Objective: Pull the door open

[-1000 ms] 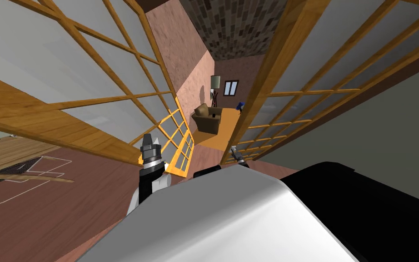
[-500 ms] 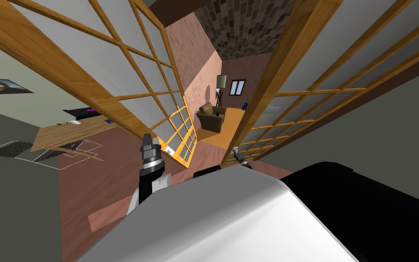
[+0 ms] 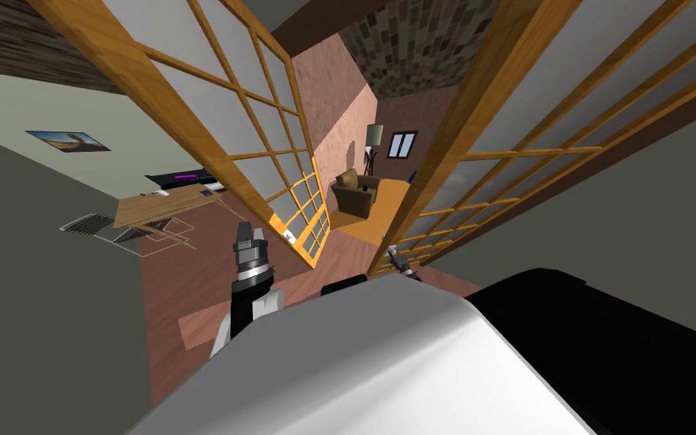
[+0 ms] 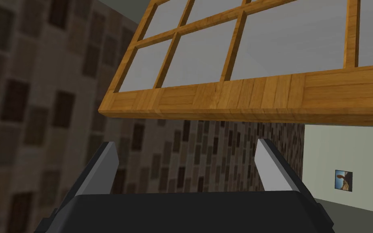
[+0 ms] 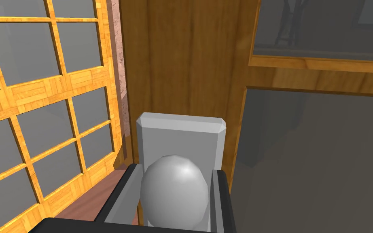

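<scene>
A wooden double door with glass panes stands in front of me. In the head view its right leaf [image 3: 505, 151] rises at my right and its left leaf [image 3: 248, 128] at my left, with a gap between them. My right gripper [image 3: 398, 260] is at the right leaf's edge. In the right wrist view it [image 5: 173, 198] is shut on a round grey knob [image 5: 175, 194], which sits on a grey backplate [image 5: 180, 135] on the wooden stile [image 5: 189, 60]. My left gripper [image 3: 247, 236] is open and holds nothing. In the left wrist view its fingers [image 4: 102, 168] stand apart near a rail of the left leaf [image 4: 242, 95].
Through the gap I see a brown armchair [image 3: 355, 192] on an orange rug, with a floor lamp [image 3: 373, 140] behind it. At my left are a wooden desk [image 3: 161, 208], a vent grille [image 3: 86, 224] and a wall picture [image 3: 67, 140]. The floor is reddish wood.
My view has swung, so the desk, grille and wall picture have come in from the left. The left leaf now stands steeper in the picture. My right gripper stays on the knob.
</scene>
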{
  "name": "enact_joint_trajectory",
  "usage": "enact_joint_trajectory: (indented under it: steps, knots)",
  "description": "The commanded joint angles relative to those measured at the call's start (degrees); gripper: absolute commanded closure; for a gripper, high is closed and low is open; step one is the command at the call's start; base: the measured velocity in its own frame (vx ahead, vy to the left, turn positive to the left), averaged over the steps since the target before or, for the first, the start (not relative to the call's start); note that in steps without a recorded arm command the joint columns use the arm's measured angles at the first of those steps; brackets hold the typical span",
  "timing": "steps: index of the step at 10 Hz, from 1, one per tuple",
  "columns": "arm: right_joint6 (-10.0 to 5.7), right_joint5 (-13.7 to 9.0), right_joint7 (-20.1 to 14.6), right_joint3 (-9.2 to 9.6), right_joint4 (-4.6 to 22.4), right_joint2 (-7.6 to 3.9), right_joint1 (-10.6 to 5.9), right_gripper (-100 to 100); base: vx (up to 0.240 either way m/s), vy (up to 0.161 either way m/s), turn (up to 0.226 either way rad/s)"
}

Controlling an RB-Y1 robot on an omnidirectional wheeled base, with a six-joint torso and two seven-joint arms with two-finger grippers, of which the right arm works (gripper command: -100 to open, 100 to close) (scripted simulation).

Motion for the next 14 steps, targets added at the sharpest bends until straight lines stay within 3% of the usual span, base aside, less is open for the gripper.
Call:
enact_joint_trajectory:
  steps: [1,7,8,14]
  knots:
    - [-1.04,0.40,-0.71,0.71,0.82,-0.17,-0.02,100,-0.246,-0.075,0.136]
    - [-4.59,1.42,-3.11,2.43,3.61,-1.56,-0.28,100,-0.221,-0.052,0.143]
    - [-4.19,1.34,-2.87,2.29,3.48,-1.40,-0.39,100,-0.098,-0.011,0.025]
    - [-6.83,2.17,-4.70,3.62,6.29,-2.16,-1.16,100,-0.198,-0.049,0.141]
